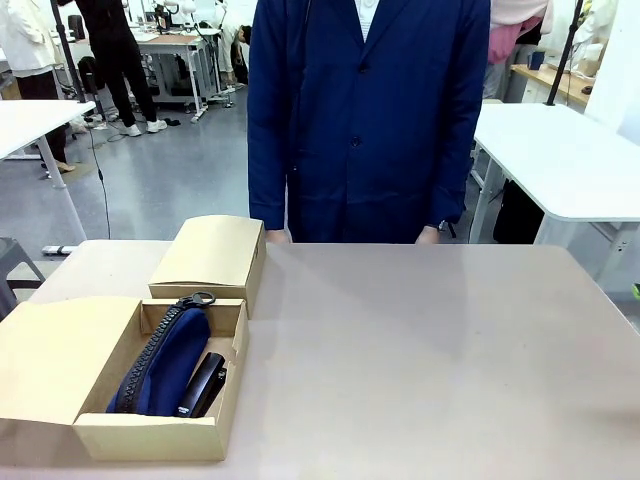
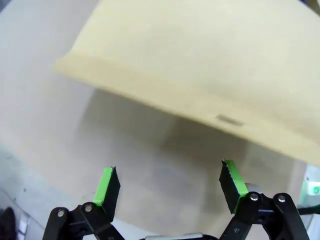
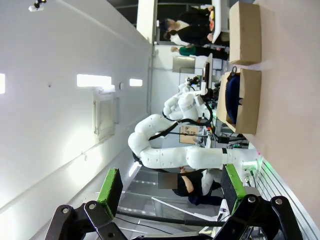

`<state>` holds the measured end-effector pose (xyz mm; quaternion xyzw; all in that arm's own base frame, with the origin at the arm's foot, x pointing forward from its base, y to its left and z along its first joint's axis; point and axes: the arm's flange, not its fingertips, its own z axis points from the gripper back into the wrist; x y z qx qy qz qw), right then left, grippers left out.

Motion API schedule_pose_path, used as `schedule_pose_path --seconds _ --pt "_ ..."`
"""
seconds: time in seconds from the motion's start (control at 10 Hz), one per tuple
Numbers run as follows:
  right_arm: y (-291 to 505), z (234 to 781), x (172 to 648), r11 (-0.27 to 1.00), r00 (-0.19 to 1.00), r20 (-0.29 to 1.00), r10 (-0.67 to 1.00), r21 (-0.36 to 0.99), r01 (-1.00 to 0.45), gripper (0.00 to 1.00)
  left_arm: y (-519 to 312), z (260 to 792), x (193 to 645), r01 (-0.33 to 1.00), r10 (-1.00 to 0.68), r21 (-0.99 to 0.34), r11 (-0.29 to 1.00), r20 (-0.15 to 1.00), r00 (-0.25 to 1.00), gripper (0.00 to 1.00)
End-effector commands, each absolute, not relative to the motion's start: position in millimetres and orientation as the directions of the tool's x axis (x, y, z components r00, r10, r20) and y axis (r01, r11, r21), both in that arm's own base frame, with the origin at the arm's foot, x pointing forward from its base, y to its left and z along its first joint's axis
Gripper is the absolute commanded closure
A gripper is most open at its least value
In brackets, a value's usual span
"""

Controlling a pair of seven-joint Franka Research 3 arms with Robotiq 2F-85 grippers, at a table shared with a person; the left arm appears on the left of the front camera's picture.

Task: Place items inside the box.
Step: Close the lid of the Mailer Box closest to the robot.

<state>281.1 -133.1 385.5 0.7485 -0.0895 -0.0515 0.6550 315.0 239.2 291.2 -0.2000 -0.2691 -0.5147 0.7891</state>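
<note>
The box (image 1: 150,437) stands at the table's near left corner, its wide flap lid (image 1: 55,360) folded open to the left. Inside it lie the navy pencil case (image 1: 165,360) and, against its right side, the black stapler (image 1: 203,385). My left gripper (image 2: 169,185) hangs open beside a tan cardboard flap (image 2: 210,65), nothing between its green pads (image 2: 106,185). My right gripper (image 3: 171,185) is open and empty, far from the box (image 3: 248,105), where the pencil case (image 3: 232,92) shows as a dark blue bulge.
The smaller closed cardboard box (image 1: 210,255) sits just behind the larger one. A person in a navy coat (image 1: 370,120) stands at the far edge, hands low by the table. Bare tabletop (image 1: 430,350) spreads across the middle and right. My left arm (image 3: 170,150) reaches toward the boxes.
</note>
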Motion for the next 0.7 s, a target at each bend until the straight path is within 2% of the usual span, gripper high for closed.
schedule_pose_path --seconds 0.0,0.2,0.6 --pt "-133 389 284 -0.137 0.977 0.056 -0.206 0.987 -0.085 0.00 232 294 304 0.950 -0.695 -0.034 0.309 0.674 0.250 0.00" --pt "-133 389 284 -0.137 0.977 0.056 -0.206 0.987 -0.085 0.00 219 295 296 0.964 -0.656 -0.041 0.261 0.726 0.209 0.00" --pt "-133 389 284 -0.137 0.977 0.056 -0.206 0.987 -0.085 0.00 189 317 282 0.972 -0.375 -0.130 0.194 0.906 0.196 0.00"
